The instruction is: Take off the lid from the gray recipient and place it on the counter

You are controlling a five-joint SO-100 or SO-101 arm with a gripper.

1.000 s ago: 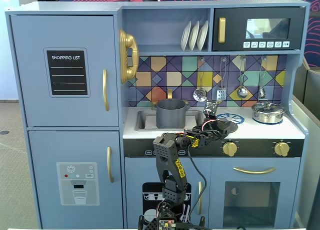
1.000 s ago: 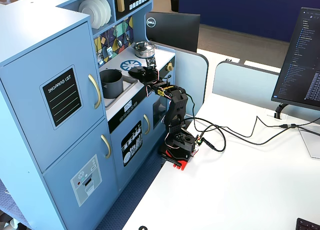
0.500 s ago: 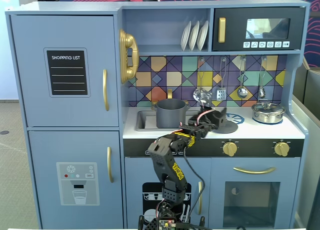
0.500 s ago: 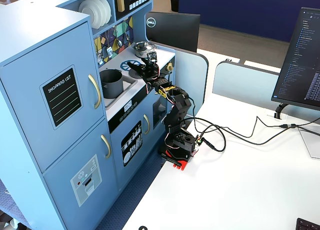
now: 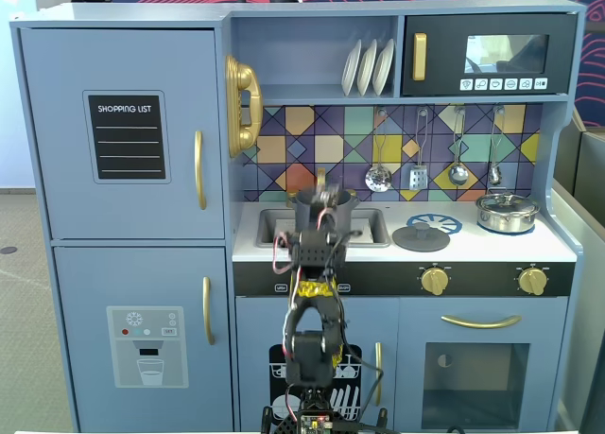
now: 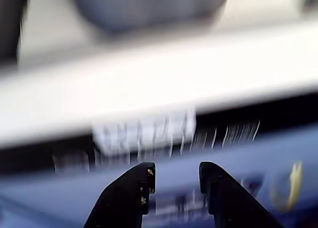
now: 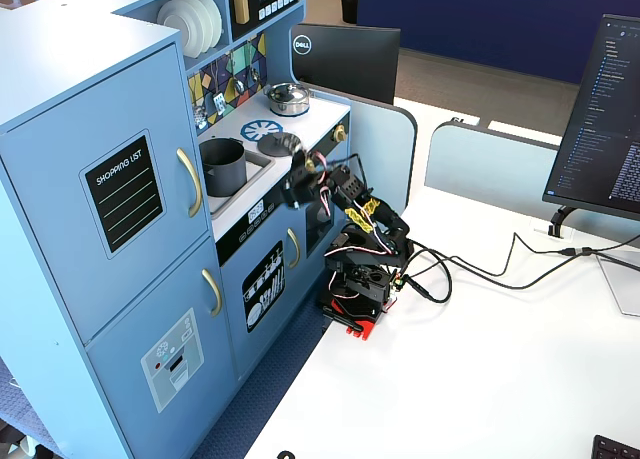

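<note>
Locate the lid (image 5: 421, 235) flat on the bench (image 5: 473, 250), knob up, overlapping the lower left edge of the printed burner ring (image 5: 437, 223) in a fixed view. Note clear separation from the pot (image 7: 222, 166), which stands open in the sink (image 5: 371, 228) to the left of the lid. Treat removal and placement as apparently done, judging from this layout.

Handling of the lid, judged by appearance:
- Expect low weight and a rigid body; no flex under pinch.
- Expect a matte finish with fair grip, though a thin rim flush on the bench offers little purchase.
- Take hold at the central knob, fingers on opposite sides, approaching from above.
- Avoid edge grasps; likely to skid the disc across the smooth white surface.

Do not confuse with the steel pot (image 5: 508, 212), lidded, at the right end of the bench, well apart from the lid.

Read the end effector (image 6: 175, 171) in the wrist view as released: fingers parted, nothing between them. Note heavy blur in that view; the bench edge and the pot base above it can be made out. In a fixed view, find the arm (image 5: 317, 292) raised in front of the sink, partly masking the pot.
</note>
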